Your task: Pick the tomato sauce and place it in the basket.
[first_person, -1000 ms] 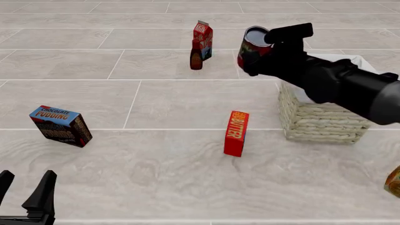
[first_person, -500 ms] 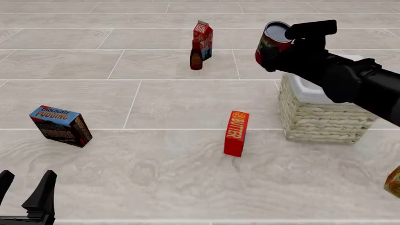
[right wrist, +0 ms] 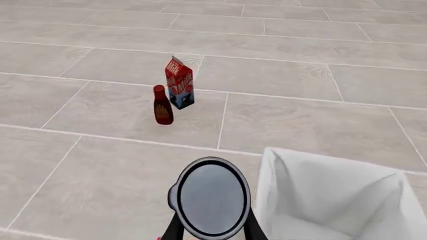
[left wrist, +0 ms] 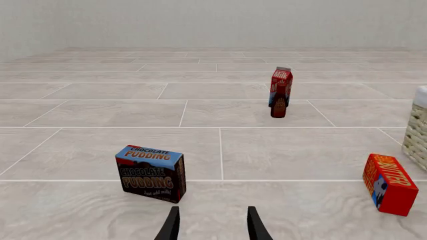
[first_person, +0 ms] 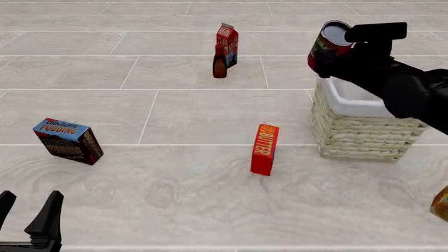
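Observation:
The tomato sauce can [first_person: 329, 46], red and green label with a grey top, is held in the air by my right gripper [first_person: 334, 59], which is shut on it, just above the far left corner of the basket [first_person: 360, 135]. In the right wrist view the can's grey top [right wrist: 211, 196] sits between the fingers, beside the basket's white liner [right wrist: 333, 195]. My left gripper [first_person: 28, 215] is open and empty at the near left; in the left wrist view its fingertips [left wrist: 212, 225] point over the floor.
A chocolate pudding box [first_person: 66, 139] lies at the left. A red BUTTER box [first_person: 265, 149] stands left of the basket. A dark bottle [first_person: 220, 62] and a red carton [first_person: 227, 44] stand at the back. An orange object [first_person: 441, 203] shows at the right edge.
My right gripper has carried the can rightward and slightly up, from left of the basket to over its far left corner. The left arm has not moved.

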